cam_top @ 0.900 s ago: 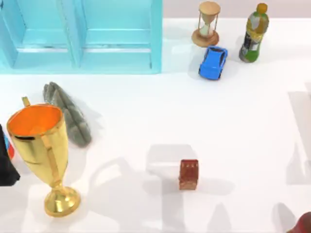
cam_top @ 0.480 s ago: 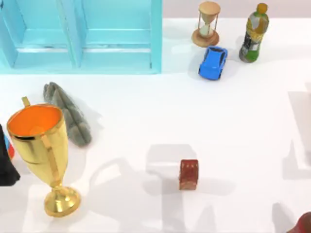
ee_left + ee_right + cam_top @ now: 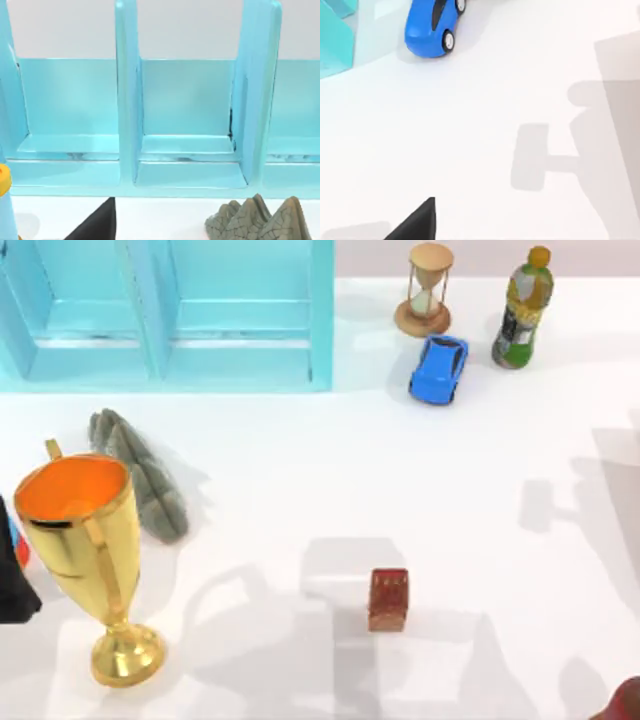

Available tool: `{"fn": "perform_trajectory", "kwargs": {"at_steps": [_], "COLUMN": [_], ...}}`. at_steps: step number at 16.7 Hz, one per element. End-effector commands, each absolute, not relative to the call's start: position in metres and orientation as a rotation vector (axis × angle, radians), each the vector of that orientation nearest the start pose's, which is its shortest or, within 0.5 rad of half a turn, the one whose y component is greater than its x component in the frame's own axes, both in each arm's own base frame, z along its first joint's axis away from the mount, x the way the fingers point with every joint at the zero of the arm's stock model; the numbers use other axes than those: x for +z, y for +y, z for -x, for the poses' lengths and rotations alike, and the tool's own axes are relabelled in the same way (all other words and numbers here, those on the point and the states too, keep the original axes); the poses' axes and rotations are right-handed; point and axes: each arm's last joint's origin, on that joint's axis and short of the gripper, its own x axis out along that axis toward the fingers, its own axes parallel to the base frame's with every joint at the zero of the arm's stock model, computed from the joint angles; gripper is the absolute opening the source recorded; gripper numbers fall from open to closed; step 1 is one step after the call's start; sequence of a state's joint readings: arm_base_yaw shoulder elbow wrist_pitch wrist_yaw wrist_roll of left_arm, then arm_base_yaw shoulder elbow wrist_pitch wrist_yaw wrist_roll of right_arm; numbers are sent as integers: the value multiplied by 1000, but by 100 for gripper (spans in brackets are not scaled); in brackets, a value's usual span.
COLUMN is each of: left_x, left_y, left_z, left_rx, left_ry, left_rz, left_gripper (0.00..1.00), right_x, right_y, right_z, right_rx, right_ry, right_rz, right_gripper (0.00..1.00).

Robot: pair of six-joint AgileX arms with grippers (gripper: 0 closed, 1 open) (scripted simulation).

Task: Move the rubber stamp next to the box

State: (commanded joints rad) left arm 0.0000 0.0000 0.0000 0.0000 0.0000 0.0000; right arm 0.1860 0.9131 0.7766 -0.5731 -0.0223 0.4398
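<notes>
Two pincers are mine to report, and for both I cannot tell if they are apart or together. Of the left pincer (image 3: 97, 222) the left wrist view gives just a dark wedge at the picture's edge. This camera faces the open side of the box (image 3: 190, 115), which is light blue and divided by upright walls into compartments. Near the wedge, in front of the box, lies a grey stone (image 3: 255, 220) with a cracked surface.

Of the right pincer (image 3: 417, 220) the right wrist view gives the same kind of dark wedge, above the white bench (image 3: 485, 100). It holds nothing that I can see. Farther off is a blue car (image 3: 431, 22), and a corner of the box is just beside it. Grey shadows lie on the bench.

In the top view the stamp (image 3: 388, 599) stands alone on the bench, low in the middle, with nothing touching it. It is well apart from the box, which is at the top left. Between them, toward the left side, are the stone and a gold trophy (image 3: 90, 550) with an orange inside, standing upright. A black object (image 3: 12, 580) is cut by the left edge. At the top right stand an hourglass (image 3: 428, 288) and a bottle (image 3: 524, 308), with the car near both. A dark red object (image 3: 625, 702) is cut off at the lower right corner.
</notes>
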Motion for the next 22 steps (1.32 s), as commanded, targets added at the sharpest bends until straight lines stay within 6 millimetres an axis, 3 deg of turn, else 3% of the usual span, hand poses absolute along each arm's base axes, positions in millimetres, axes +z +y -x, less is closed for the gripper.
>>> {"fn": "perform_trajectory", "kwargs": {"at_steps": [4, 7, 10, 13, 16, 22], "left_x": [160, 160, 160, 160, 160, 160], "left_y": [-1, -1, -1, -1, -1, -1], "left_z": [-106, -106, -106, -106, -106, -106], "left_rx": [0, 0, 0, 0, 0, 0], "left_ry": [0, 0, 0, 0, 0, 0], "left_rz": [0, 0, 0, 0, 0, 0], "left_gripper": [100, 100, 100, 100, 100, 100], "right_x": [265, 247, 229, 221, 222, 216], "right_y": [95, 156, 215, 258, 275, 274], "right_z": [-254, -284, -289, -277, -268, -269], "right_rx": [1, -29, -36, -22, -8, -10], "right_ry": [1133, 1356, 1493, 1557, 1571, 1572], "right_rz": [-342, -253, -138, -44, -8, -8], "right_gripper": [100, 100, 100, 100, 100, 100]}}
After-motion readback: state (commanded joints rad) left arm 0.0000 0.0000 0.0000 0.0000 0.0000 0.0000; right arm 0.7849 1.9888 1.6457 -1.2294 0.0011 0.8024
